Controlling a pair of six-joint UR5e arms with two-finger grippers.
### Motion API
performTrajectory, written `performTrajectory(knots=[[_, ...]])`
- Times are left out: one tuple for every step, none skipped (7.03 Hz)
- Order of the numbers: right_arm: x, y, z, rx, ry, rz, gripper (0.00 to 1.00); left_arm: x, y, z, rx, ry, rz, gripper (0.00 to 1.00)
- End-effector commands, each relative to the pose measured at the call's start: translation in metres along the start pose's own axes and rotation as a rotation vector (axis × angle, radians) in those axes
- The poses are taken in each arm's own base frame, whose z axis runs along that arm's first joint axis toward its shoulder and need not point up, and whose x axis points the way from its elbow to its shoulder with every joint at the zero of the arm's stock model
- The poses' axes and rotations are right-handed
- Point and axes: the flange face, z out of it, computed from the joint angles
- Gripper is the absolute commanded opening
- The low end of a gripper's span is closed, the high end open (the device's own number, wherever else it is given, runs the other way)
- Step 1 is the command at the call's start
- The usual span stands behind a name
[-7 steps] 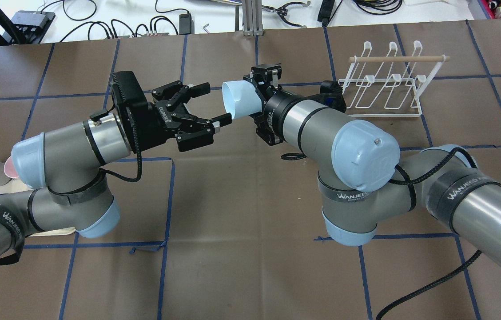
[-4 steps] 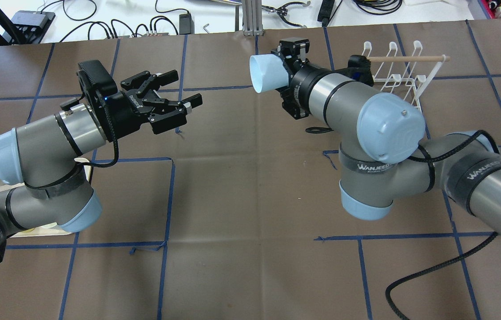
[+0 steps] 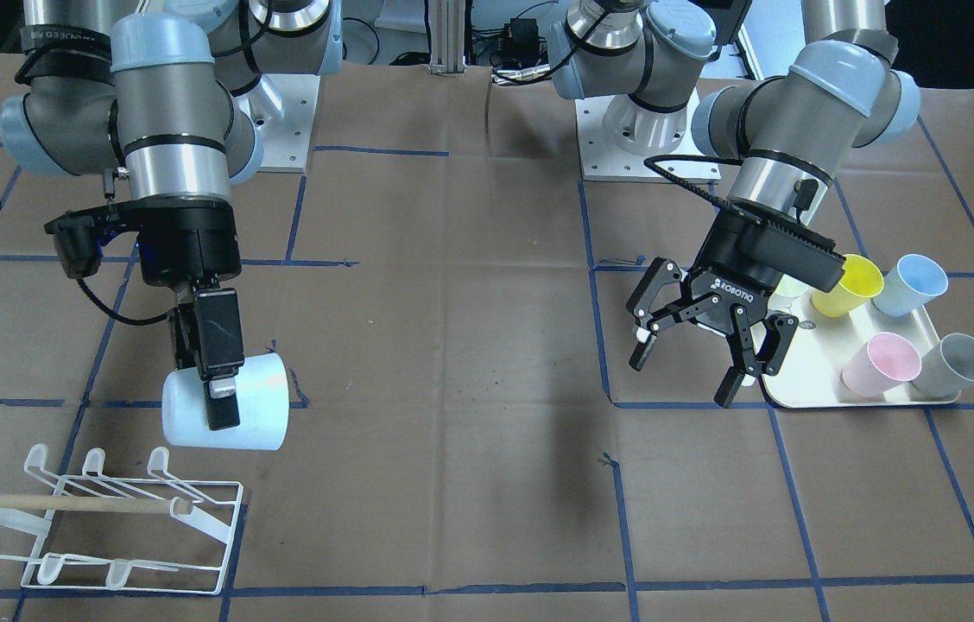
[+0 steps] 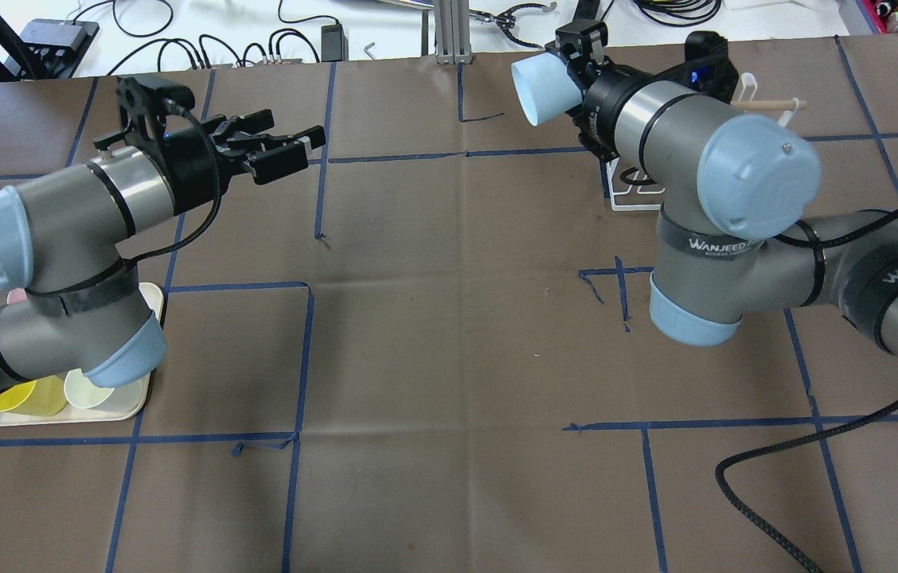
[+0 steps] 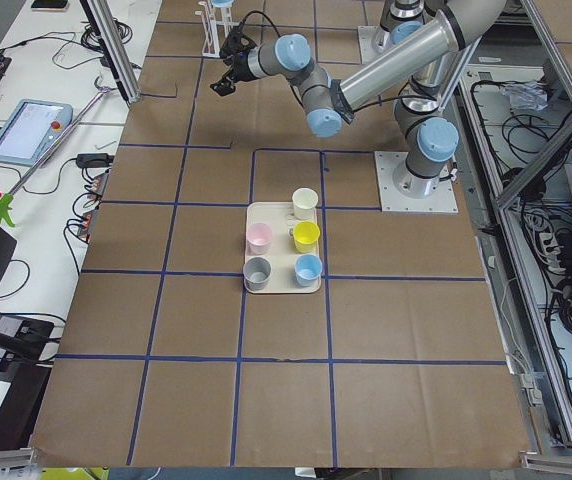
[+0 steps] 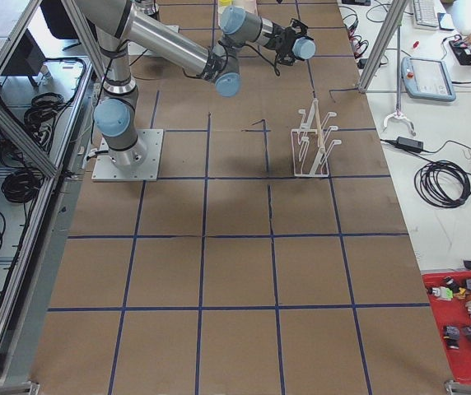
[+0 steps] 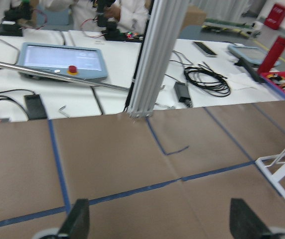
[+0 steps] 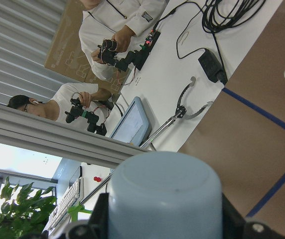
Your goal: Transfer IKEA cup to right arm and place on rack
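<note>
My right gripper (image 3: 224, 406) is shut on a pale blue IKEA cup (image 3: 258, 415), held on its side above the table, close to the rack. The cup's mouth faces the left arm in the overhead view (image 4: 540, 91). Its base fills the bottom centre of the right wrist view (image 8: 165, 194). The white wire rack (image 3: 98, 518) with a wooden dowel stands on the table just beyond the cup. In the overhead view the rack (image 4: 767, 103) is mostly hidden behind the right arm. My left gripper (image 3: 690, 367) is open and empty, far from the cup, beside the tray.
A cream tray (image 3: 858, 402) holds a yellow cup (image 3: 850, 283), a blue cup (image 3: 910, 283), a pink cup (image 3: 880, 363) and a grey cup (image 3: 958, 367). A metal post (image 7: 155, 55) stands at the table's far edge. Operators sit beyond it.
The left gripper has drawn back to the left, open and empty. The right arm has carried the cup away to the right and farther back, toward the rack.
</note>
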Motion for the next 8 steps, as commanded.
performTrajectory(knots=[[0.015,-0.038,0.022,0.108,0.047,-0.27,0.09,0.032,-0.04,-0.011,-0.399,-0.228,-0.05,0.99],[0.021,-0.059,0.025,0.134,0.068,-0.4,0.09,0.038,-0.049,-0.029,-0.594,-0.254,-0.118,0.99],[0.031,-0.076,0.04,0.155,0.089,-0.51,0.09,0.044,-0.056,-0.048,-0.717,-0.266,-0.202,0.99],[0.044,-0.075,0.06,0.166,0.093,-0.587,0.09,0.051,-0.057,-0.065,-0.787,-0.264,-0.222,0.99],[0.054,-0.072,0.071,0.191,0.089,-0.685,0.09,0.054,-0.054,-0.077,-0.784,-0.264,-0.223,0.99],[0.063,-0.071,0.082,0.186,0.101,-0.759,0.09,0.058,-0.052,-0.085,-0.775,-0.265,-0.222,0.99],[0.068,-0.07,0.091,0.182,0.105,-0.786,0.09,0.055,-0.05,-0.09,-0.774,-0.267,-0.227,0.99],[0.08,-0.065,0.103,0.187,0.105,-0.792,0.09,0.049,-0.041,-0.098,-0.775,-0.271,-0.233,0.99]])
